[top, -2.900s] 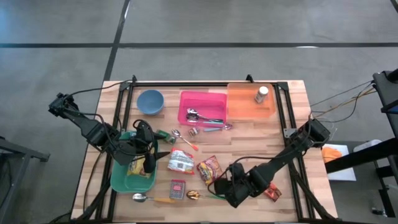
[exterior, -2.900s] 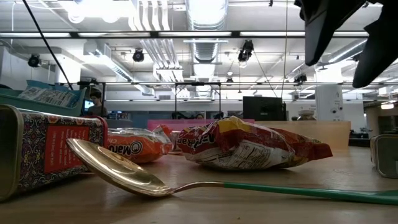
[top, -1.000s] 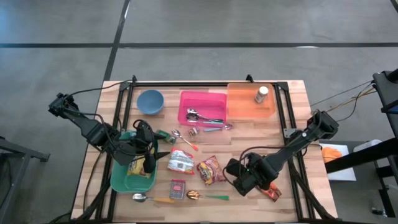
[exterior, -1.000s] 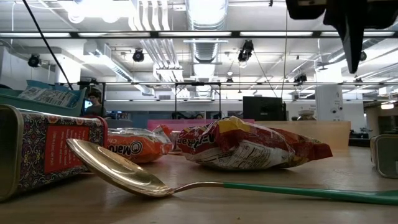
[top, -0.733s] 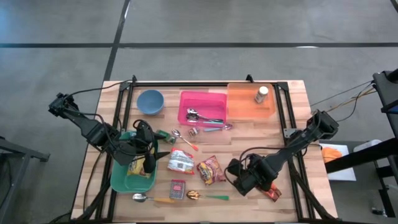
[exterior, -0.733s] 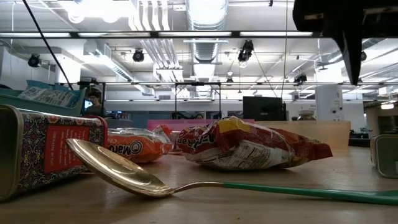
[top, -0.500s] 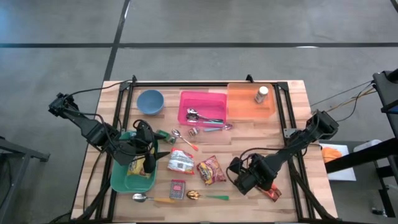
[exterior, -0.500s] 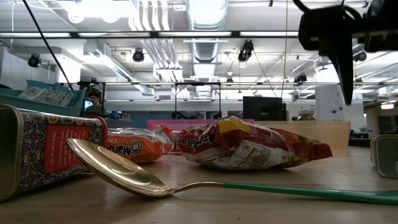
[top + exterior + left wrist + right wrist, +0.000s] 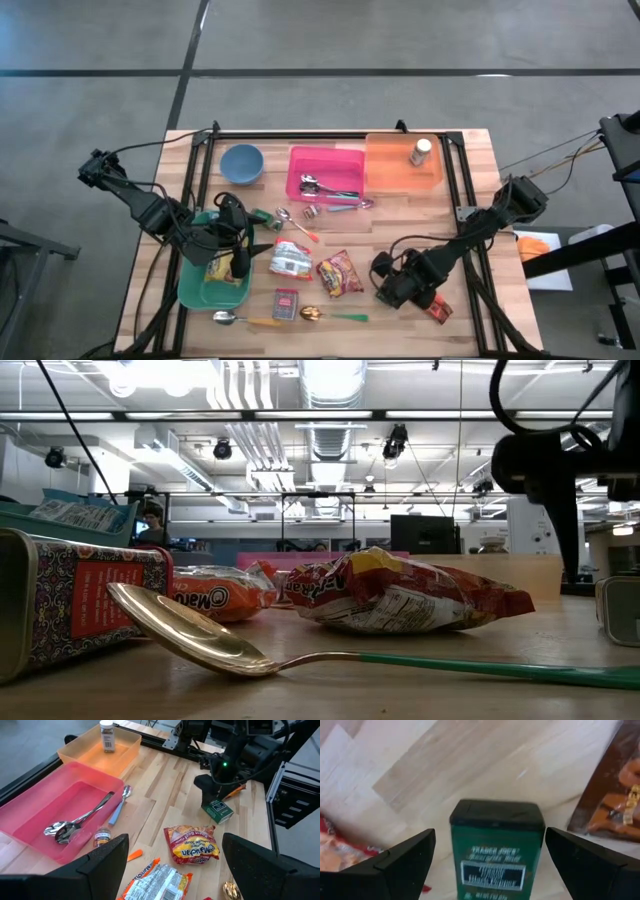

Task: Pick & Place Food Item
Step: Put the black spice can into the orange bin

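green tin under spread jaws

lies flat near the bench's front right corner: green tin (image 9: pixel 496 847), right gripper (image 9: pixel 393 287) spread wide, straddling it. looks rigid, light, smooth-sided; best pinched across long flanks. left gripper (image 9: pixel 238 262) open over teal tray (image 9: pixel 192 287)

The wooden surface (image 9: pixel 470 160) carries a blue bowl (image 9: pixel 242 162), pink bin (image 9: pixel 327 170), orange bin (image 9: pixel 398 168), green tray (image 9: pixel 200 290), snack packets (image 9: pixel 340 273), spoons (image 9: pixel 335 317) and a green tin (image 9: pixel 496 847).

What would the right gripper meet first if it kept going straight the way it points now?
Most likely the green tin: it lies centred between the right gripper's open fingers, with nothing visible in between, though how far off is unclear.
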`<state>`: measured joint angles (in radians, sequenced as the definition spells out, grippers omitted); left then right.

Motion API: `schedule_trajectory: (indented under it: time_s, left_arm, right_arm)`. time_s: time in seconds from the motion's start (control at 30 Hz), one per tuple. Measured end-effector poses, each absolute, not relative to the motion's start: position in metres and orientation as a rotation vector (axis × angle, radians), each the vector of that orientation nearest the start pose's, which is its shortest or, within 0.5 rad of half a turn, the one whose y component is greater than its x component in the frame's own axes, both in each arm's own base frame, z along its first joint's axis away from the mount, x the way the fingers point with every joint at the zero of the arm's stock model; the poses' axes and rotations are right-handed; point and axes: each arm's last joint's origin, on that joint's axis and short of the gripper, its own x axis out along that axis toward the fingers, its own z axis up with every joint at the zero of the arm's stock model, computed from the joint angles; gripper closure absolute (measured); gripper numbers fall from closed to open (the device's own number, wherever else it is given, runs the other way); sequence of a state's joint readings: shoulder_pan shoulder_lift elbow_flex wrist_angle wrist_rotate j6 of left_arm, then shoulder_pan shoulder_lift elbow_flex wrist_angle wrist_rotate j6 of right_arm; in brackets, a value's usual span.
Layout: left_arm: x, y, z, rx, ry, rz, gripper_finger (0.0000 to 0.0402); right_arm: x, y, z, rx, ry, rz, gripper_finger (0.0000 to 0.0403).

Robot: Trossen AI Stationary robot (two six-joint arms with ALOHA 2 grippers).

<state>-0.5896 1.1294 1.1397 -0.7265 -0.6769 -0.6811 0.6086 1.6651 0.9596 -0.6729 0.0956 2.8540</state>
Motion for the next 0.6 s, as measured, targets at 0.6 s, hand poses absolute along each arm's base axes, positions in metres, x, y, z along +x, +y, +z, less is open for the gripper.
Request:
schedule_trajectory:
  time_s: [0.6]
  left_arm:
    - [0.1927,-0.1071,0.3454,-0.238,0.514,0.27,0.0077]
  right_arm:
    - [0.2349,0.1599,0.1481,1.872,0.723,-1.46,0.0032]
